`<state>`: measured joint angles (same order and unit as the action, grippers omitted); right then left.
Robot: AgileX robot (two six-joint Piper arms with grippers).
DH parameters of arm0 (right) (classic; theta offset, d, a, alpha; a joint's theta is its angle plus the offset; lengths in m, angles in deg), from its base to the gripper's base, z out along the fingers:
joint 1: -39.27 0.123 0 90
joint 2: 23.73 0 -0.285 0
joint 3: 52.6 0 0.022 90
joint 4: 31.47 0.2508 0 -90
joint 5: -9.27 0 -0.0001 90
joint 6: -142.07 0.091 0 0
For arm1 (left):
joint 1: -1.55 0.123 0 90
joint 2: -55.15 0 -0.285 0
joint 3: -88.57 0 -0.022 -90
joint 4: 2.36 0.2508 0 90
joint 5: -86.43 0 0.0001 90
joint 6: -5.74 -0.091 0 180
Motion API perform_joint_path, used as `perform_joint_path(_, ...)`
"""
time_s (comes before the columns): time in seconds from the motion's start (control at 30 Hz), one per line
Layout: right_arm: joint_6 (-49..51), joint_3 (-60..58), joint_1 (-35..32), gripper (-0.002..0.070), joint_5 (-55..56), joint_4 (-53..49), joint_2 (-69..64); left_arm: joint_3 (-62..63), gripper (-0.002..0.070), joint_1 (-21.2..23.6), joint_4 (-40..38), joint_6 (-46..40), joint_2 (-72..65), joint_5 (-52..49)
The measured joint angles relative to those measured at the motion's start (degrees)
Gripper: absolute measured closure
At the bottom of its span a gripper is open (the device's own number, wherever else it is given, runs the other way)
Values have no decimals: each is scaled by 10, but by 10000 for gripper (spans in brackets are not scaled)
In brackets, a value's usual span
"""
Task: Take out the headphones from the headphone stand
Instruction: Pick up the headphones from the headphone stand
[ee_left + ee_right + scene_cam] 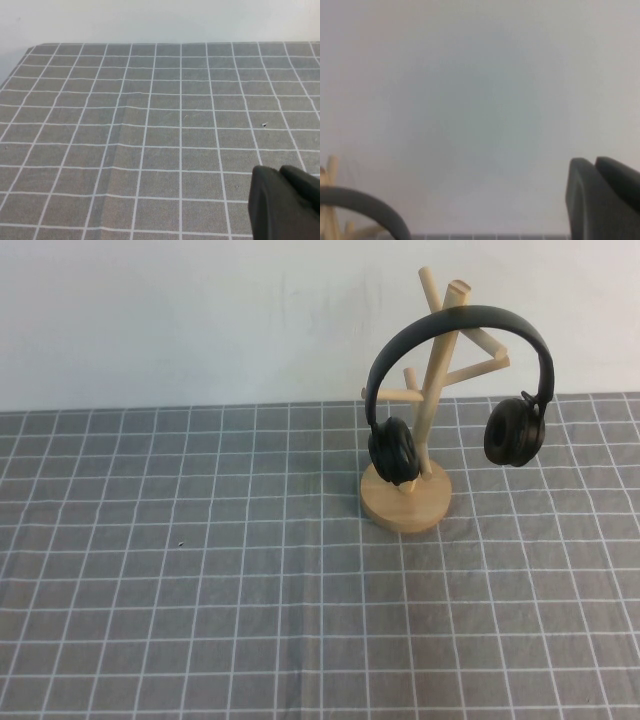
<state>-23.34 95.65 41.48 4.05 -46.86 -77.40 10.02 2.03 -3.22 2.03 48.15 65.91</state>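
Observation:
The black headphones (455, 315) hang by their headband over the top of the light wooden headphone stand (405, 502), just right of centre near the table's far edge. One ear cup (392, 450) hangs to the left of the pole, the other (512, 430) to its right. Neither gripper shows in the high view. My left gripper (277, 170) is shut and empty over bare cloth. My right gripper (594, 160) is shut and empty, facing the wall. In the right wrist view, part of the headband (365, 202) and the stand's branches (331, 167) show at one edge, apart from the gripper.
A grey tablecloth with a white grid (250, 590) covers the table. A white wall (200, 320) rises behind the table's far edge, close behind the stand.

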Motion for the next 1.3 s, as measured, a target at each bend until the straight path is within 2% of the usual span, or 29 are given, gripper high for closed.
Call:
perform_joint_path(0.13,-17,0,26,682,-17,-5,-52,0,679,0,0,0,0,0)
perform_joint_path(0.3,-175,0,101,682,-7,-38,-132,0,679,0,0,0,0,0)
perform_joint_path(0.4,-204,0,142,662,-1,-56,-166,0,679,0,0,0,0,0)
perform_joint_path(0.47,-204,0,163,601,26,-66,-185,0,679,0,0,0,0,0)
perform_joint_path(0.63,-208,0,169,321,120,-67,-235,0,679,0,0,0,0,0)
perform_joint_path(0.7,-210,0,169,271,150,-67,-256,0,679,0,0,0,0,0)
perform_joint_path(0.83,-257,0,169,272,203,-59,-293,0,680,0,0,0,0,0)
perform_joint_path(0.93,-339,0,169,272,256,-11,-317,0,679,0,0,0,0,0)
perform_joint_path(1.07,-486,0,169,272,361,188,-329,0,679,0,0,0,0,0)
perform_joint_path(1.13,-508,0,169,272,420,256,-335,0,679,0,0,0,0,0)
perform_joint_path(1.2,-526,0,170,272,435,265,-337,0,679,0,0,0,0,0)
perform_joint_path(1.3,-531,0,171,272,431,216,-341,0,680,0,0,0,0,0)
